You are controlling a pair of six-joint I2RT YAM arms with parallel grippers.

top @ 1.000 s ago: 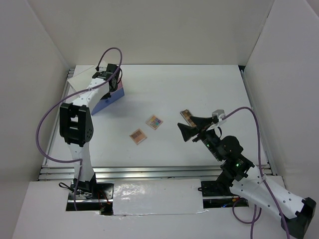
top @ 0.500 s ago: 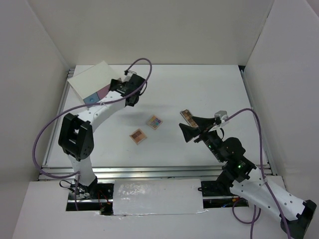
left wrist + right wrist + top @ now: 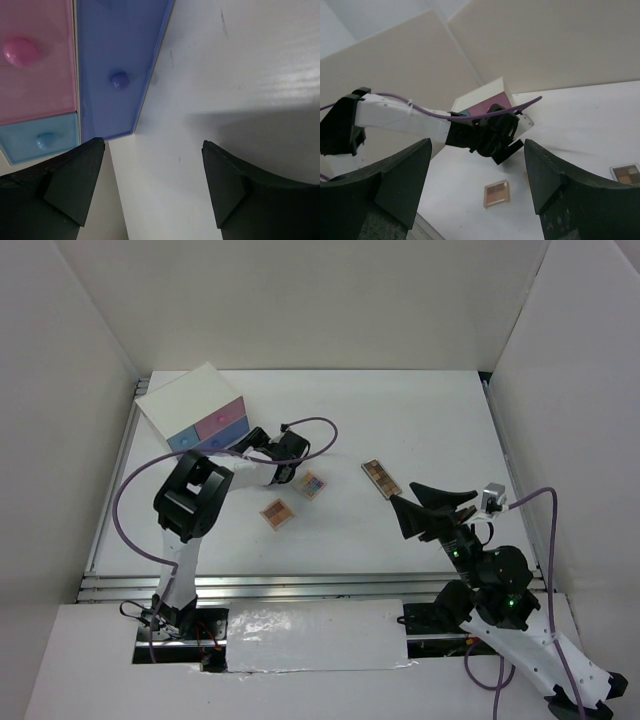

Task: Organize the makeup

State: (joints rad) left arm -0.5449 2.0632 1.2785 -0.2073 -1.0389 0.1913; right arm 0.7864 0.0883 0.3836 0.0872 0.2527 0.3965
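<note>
1. Pink and blue drawers (image 3: 120,50) on the white box (image 3: 185,400) faced my left gripper (image 3: 152,170), its jaws apart and empty.
2. My right gripper (image 3: 425,505), spread and empty too, hung near the long palette (image 3: 381,478). A square palette (image 3: 311,485) and a second square palette (image 3: 277,513) lay mid-table.
3. I judged nothing was stowed yet. Next, the jaws needed centring on a drawer knob (image 3: 119,80).

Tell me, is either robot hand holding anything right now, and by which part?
Nothing is held: the left hand and the right hand are both open and empty.
</note>
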